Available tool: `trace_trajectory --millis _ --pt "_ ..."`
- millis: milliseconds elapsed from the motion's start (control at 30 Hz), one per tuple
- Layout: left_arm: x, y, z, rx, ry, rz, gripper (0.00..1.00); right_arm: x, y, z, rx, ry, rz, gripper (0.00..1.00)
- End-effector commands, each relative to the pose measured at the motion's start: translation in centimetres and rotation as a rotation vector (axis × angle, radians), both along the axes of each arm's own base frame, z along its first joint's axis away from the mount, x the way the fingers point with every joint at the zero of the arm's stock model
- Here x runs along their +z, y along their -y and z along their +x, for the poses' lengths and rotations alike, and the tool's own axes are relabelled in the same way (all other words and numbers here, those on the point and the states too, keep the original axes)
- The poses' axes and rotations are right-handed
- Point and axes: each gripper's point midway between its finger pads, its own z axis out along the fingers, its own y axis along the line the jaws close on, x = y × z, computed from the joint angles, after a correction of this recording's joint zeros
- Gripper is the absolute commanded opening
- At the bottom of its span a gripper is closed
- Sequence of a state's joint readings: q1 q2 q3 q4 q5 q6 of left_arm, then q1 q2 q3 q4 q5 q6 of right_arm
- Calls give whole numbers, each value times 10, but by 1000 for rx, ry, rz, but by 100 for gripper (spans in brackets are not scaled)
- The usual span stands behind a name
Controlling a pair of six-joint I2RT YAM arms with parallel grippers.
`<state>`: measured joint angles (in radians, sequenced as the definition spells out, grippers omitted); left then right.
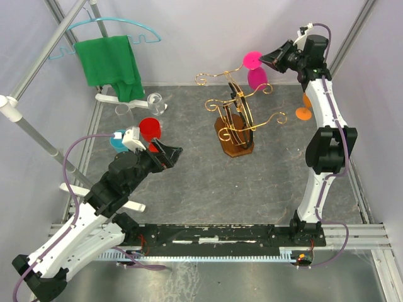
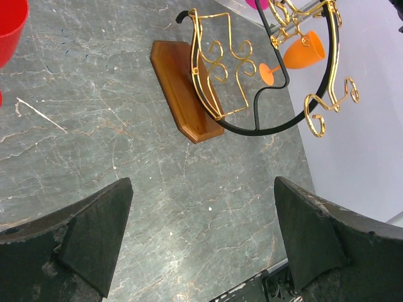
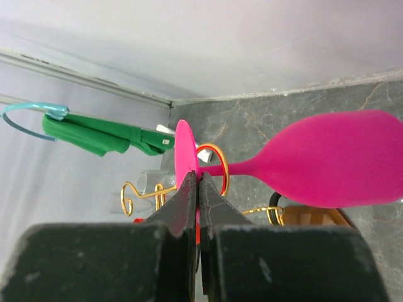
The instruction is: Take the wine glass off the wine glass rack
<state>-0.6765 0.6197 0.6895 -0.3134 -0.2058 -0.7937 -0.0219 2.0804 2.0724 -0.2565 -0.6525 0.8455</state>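
Note:
The wine glass rack (image 1: 234, 113) stands mid-table on its angular wooden base (image 1: 234, 139), with gold scrolled arms; it also shows in the left wrist view (image 2: 252, 82). A pink wine glass (image 1: 257, 77) hangs bowl down at the rack's far upper arm. My right gripper (image 1: 269, 58) is shut on its flat foot (image 3: 184, 151). In the right wrist view (image 3: 198, 177) the stem (image 3: 242, 167) runs through a gold loop (image 3: 221, 165) to the bowl (image 3: 334, 160). My left gripper (image 1: 171, 154) is open and empty, well above the table left of the rack (image 2: 203, 184).
An orange glass (image 1: 304, 112) sits right of the rack, beside the right arm. A red cup (image 1: 150, 129), a blue cup (image 1: 116, 139) and clear glasses (image 1: 156, 102) stand at the left. A green cloth (image 1: 112, 60) hangs on a turquoise hanger (image 1: 146, 31) back left.

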Motion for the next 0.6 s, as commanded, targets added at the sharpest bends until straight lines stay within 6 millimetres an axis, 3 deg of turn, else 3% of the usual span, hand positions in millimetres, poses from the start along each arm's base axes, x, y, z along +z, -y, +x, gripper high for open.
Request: trace_trajectory --millis 0,167,300,567 --pt "8 0 -2 5 -1 -40 99 32 5 17 -51 128 57 1" --pt "7 0 -3 6 -4 -41 99 38 -4 28 -13 155 109 1" --pt "5 0 -2 8 -9 -40 99 42 -25 23 76 156 129 1" --pt "4 -1 -3 8 -10 -38 99 47 -39 -28 187 160 148 1"
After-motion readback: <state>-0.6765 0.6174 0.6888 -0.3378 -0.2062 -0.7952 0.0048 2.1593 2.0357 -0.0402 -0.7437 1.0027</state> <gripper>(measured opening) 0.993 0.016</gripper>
